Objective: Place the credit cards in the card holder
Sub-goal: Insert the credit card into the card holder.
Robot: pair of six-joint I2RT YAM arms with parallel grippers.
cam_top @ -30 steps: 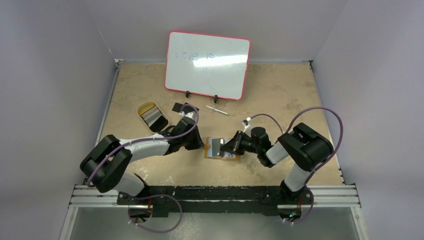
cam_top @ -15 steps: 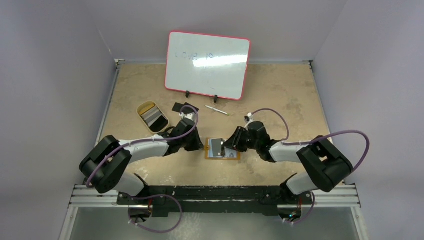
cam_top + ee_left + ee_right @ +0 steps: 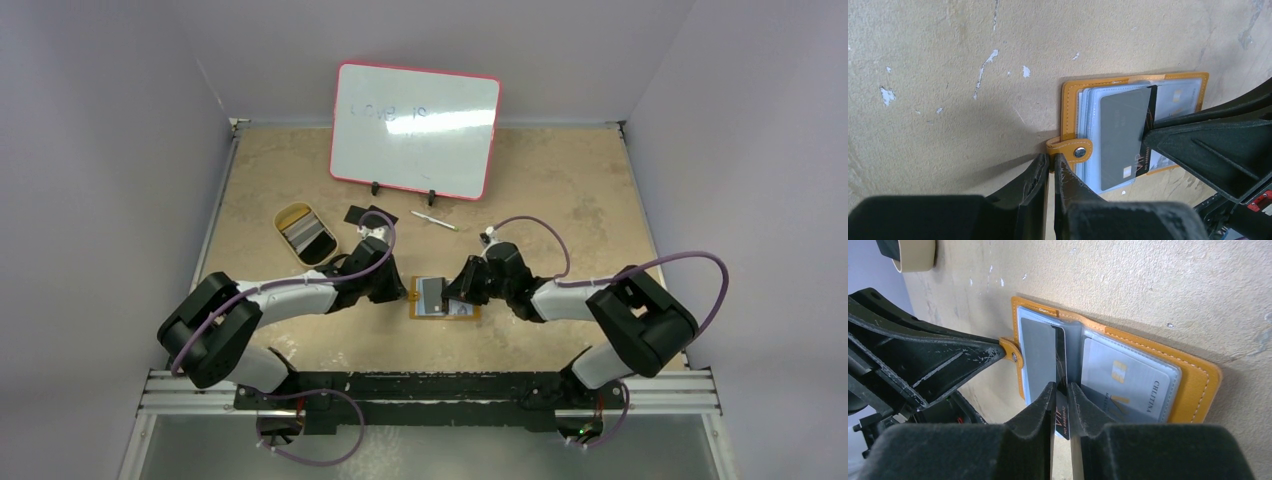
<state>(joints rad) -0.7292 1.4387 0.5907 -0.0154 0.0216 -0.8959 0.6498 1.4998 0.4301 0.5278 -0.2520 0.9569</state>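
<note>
The orange-tan card holder [image 3: 443, 299] lies open on the table between the arms, its clear sleeves up. My left gripper [image 3: 1051, 161] is shut on its snap tab [image 3: 1070, 148] at the left edge. My right gripper [image 3: 1062, 390] is shut on a black card [image 3: 1060, 357] marked VIP. Most of this card [image 3: 1120, 135] looks grey under a clear sleeve, and its right strip sticks out. A pale card with yellow markings [image 3: 1128, 380] sits in the right-hand sleeve. In the top view the left gripper [image 3: 401, 291] and right gripper [image 3: 456, 293] flank the holder.
An oval tan tin dish [image 3: 292, 215] with a dark card in it stands at the back left. A small black card [image 3: 357, 213] lies beside it. A slim pen [image 3: 433, 220] lies in front of the red-framed whiteboard [image 3: 415, 130].
The right arm has stretched out, its elbow swinging right, and its gripper has shifted slightly left over the holder with the card. The left arm has stayed still.
</note>
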